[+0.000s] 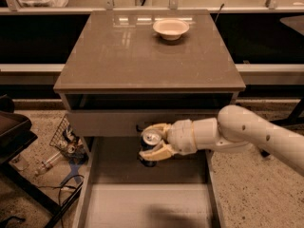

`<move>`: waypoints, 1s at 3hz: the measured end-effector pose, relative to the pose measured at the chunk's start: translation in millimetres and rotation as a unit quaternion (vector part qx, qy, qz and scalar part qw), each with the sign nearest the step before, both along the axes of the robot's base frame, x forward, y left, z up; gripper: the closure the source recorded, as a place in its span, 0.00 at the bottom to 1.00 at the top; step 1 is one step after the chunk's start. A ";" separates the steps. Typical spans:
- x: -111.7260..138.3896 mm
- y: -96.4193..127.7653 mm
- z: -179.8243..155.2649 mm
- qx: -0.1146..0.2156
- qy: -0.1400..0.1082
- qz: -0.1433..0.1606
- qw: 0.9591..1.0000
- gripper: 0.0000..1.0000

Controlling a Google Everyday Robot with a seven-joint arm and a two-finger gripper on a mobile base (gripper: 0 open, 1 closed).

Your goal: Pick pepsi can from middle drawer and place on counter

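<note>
The pepsi can (150, 145), dark blue with a silver top, is upright and held in my gripper (153, 142), whose pale fingers (159, 152) close around its sides. The white arm comes in from the right. The can hangs above the open middle drawer (147, 203), in front of the upper drawer front (104, 122) and below the counter's edge. The counter (123, 51) is a glossy grey-brown slab above.
A pale round bowl (171, 28) sits on the counter at the back, right of centre. A wire basket with bottles and cables (66, 141) lies on the floor to the left. A dark chair part (12, 132) stands at the far left.
</note>
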State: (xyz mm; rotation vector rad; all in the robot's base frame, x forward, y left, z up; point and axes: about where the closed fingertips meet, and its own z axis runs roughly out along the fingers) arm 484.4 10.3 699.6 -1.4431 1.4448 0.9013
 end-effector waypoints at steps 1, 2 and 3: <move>10.8 2.9 44.0 -0.005 0.003 -0.016 1.000 1.00; 10.8 2.9 44.0 -0.005 0.003 -0.016 1.000 1.00; 30.3 12.8 60.8 0.006 0.016 -0.030 0.999 1.00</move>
